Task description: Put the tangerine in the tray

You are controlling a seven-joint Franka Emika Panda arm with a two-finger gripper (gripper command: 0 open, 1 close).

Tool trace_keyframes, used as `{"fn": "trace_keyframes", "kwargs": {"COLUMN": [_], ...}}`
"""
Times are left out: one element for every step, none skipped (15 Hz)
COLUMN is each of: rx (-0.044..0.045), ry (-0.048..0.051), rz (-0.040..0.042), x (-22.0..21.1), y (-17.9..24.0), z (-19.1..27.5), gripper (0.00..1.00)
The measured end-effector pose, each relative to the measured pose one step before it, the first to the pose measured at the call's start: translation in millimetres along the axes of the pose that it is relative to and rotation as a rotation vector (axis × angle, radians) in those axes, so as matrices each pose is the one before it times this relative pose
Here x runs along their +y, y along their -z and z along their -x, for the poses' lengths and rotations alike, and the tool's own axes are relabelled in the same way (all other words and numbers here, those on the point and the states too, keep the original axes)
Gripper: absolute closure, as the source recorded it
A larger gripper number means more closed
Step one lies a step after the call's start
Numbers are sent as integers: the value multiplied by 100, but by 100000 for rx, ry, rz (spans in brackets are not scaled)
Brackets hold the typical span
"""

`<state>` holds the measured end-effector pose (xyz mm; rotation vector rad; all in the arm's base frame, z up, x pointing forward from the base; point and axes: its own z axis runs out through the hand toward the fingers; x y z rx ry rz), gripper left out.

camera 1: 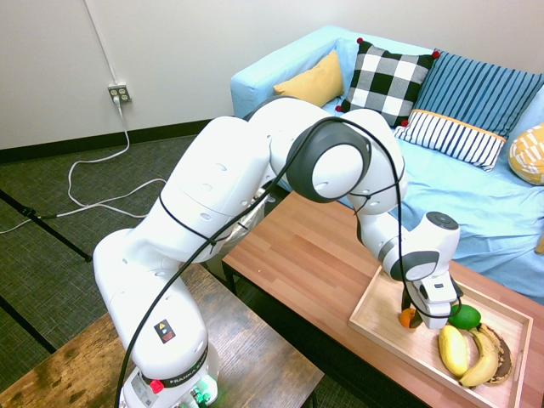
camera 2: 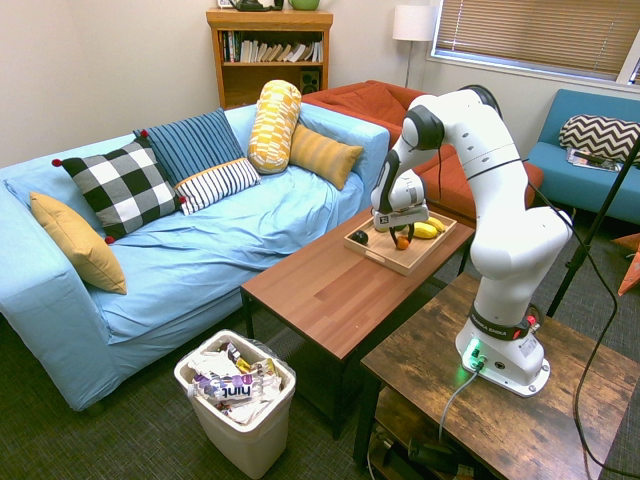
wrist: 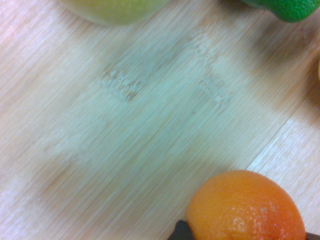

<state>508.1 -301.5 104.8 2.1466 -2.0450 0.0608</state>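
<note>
Tangerine Is Over the Tray, Release Comes Next

The gripper (camera 2: 402,237) is closed on the tangerine (camera 1: 410,318), one finger at each side of the fruit. The tangerine is inside the raised edges of the wooden tray (camera 1: 380,340), at the side away from the bananas (camera 1: 483,360). In the wrist view, the bare wood of the tray is near the fruit, but I cannot tell if the fruit touches it.

I judge that the step in hand is the placing, and the task is almost complete. The next move should be to lower the tangerine a little, if there is still a gap, and then to open the fingers gently. After this, the arm can rise straight up. The fruit is round, so it may roll towards the green lime (camera 1: 464,317) if it is released too high.
</note>
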Motion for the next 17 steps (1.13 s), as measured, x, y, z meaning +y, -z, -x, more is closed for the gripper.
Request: {"fn": "trace_keyframes", "kwargs": {"rx": [-283,-326,-269,-114,-260,-174,-48,253,703,590,784,1623,966,-16,-176,77,12], "ry": [613,406,165,165,93,218,-80,-176,4,-23,68,-361,-678,-404,53,851,939], "rz": [-184,-156,-137,-85,-186,-266,-517,-957,-1221,-1015,-893,-1846,-2024,-1572,-1239,-892,-497], "x": [9,3,31,12,17,5,-20,-38,-90,-42,42,85,116,173,148,40,-12], "y": [-22,-9,-18,-78,-157,-77,29,75,125,144,539,1785,2682,2692,2380,1703,1129], "z": [-71,-74,-75,-120,-116,-89,-75,-116,-126,-129,-454,-1302,-1529,-1029,-424,10,231], "gripper": [0,0,0,0,0,0,0,0,0,0,0,0,0,0,0,0,0]}}
